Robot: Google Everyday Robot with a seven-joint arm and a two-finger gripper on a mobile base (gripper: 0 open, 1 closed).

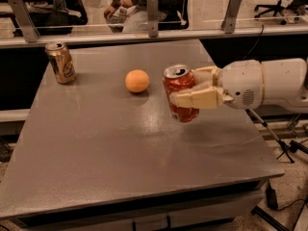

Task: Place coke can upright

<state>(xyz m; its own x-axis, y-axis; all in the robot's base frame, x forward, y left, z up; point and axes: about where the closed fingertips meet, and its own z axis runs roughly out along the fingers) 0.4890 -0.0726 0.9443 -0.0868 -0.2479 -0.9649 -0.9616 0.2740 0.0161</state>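
**Red can held nearly upright over the table**

The grey table [120, 143] fills most of what we see. From its right edge the white arm [269, 83] reaches in roughly level, which lets it hold the can from the side and leaves the can's base free.

The gripper [184, 87] is over the right-middle of the table. Its two fingers [197, 99] are closed around the body of the coke can [177, 84], one in front and one behind.

The can has its silver top facing up and leans only slightly. It seems to hang just above the surface, with a shadow beneath it. We judge that it needs to be straightened, lowered and let go.

A gold can [61, 62] stands at the far left corner, and an orange [137, 81] lies near the red can. Both are clear of where the can would land.
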